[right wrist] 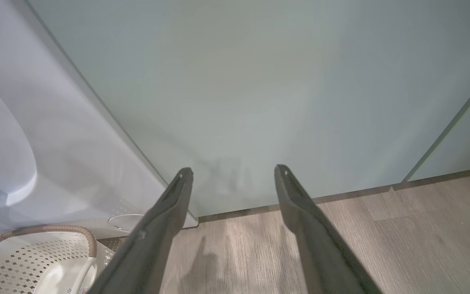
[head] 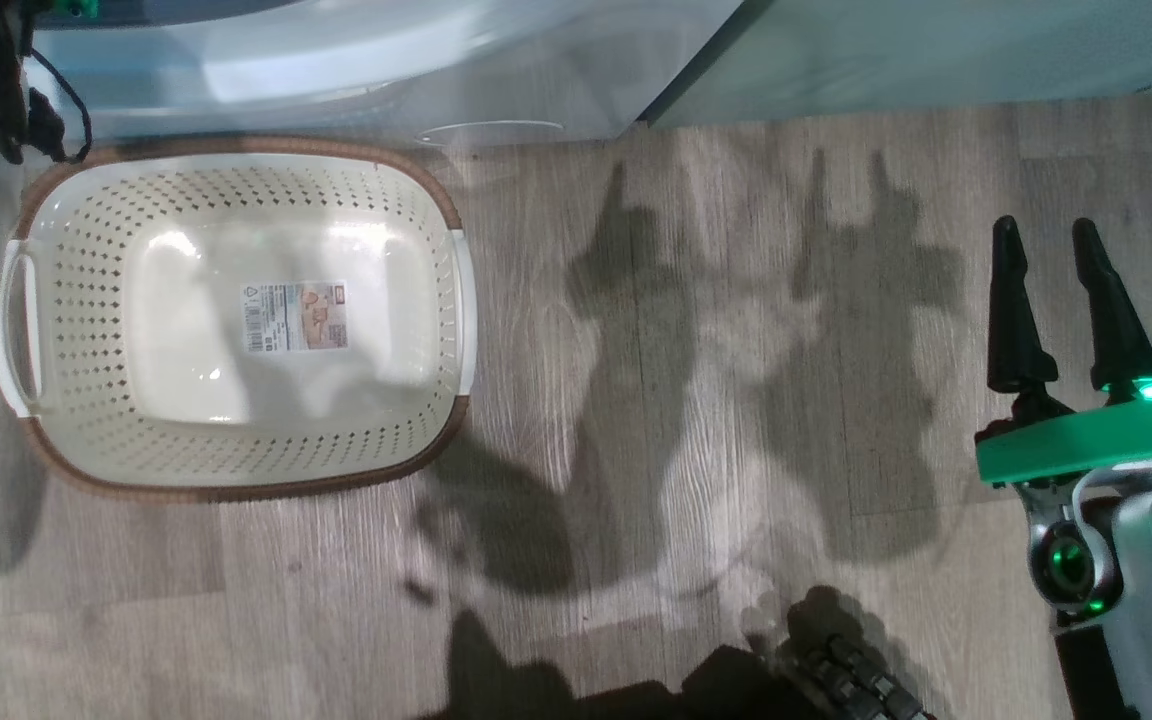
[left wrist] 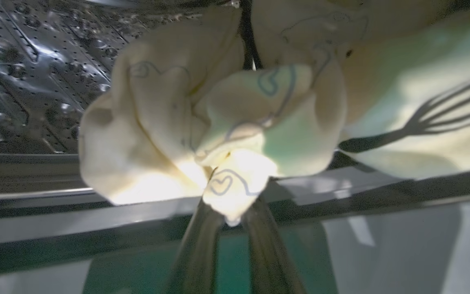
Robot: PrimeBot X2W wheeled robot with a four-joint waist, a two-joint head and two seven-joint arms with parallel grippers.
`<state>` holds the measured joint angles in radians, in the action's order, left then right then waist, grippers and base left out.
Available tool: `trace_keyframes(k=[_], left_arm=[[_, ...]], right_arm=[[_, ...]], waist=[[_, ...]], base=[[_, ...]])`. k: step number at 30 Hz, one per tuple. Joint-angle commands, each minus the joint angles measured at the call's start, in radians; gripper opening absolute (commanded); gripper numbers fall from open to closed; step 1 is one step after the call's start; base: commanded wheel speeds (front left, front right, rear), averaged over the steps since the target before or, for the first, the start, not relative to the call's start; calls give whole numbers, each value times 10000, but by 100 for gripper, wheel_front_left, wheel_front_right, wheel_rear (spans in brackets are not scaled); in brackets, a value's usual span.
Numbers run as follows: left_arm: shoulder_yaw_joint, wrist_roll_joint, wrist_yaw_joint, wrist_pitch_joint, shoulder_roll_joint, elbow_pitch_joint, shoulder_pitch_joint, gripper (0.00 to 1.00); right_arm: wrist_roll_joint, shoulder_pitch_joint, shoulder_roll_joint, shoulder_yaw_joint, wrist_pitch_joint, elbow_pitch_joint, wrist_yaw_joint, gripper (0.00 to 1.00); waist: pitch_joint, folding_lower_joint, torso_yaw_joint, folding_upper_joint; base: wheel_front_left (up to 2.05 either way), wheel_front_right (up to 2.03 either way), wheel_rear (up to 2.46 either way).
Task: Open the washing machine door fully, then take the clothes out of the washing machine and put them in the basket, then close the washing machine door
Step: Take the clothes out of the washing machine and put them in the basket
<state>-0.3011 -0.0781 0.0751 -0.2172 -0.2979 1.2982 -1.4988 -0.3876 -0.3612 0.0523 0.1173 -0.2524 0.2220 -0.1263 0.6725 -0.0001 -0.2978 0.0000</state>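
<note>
The basket [head: 86, 300] stands on the floor [head: 736, 400] just before the washing machine [head: 336, 60]. The cabinet panel [head: 936, 50] adjoins the machine's right side. The clothes [left wrist: 218, 122] lie in its drum [left wrist: 35, 61].

Grey wood floor [head: 636, 400], pale green cabinet [right wrist: 259, 81]

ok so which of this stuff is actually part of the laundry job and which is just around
Part of the job:
clothes, pinched by the left gripper in the washing machine
basket, no clothes in it
right gripper, open

Just around:
green cabinet panel
wood floor
black cable
</note>
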Motion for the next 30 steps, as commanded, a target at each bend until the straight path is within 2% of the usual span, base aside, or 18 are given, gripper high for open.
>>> trace_keyframes(k=[1,9,24,30], left_arm=[[-35,68,120,208,-440,-161,-224,0],[324,699,31,1470,-201,-217,134,0],[1551,2609,-1040,4024,519,-163,1901,0],[1728,3051,-1449,4520,956,-152,2883,0]], right_arm=[[-61,25,-19,118,-94,-264,-44,100],[-68,153,-20,65,-94,-174,-44,100],[-28,764,48,-109,-94,154,-44,100],[-14,1233,159,-141,-94,283,-44,100]], waist=[[-21,1,25,0],[-390,1,169,0],[-2110,1,751,0],[-3029,1,1039,0]], base=[[0,0,0],[0,0,0],[0,0,0],[0,0,0]])
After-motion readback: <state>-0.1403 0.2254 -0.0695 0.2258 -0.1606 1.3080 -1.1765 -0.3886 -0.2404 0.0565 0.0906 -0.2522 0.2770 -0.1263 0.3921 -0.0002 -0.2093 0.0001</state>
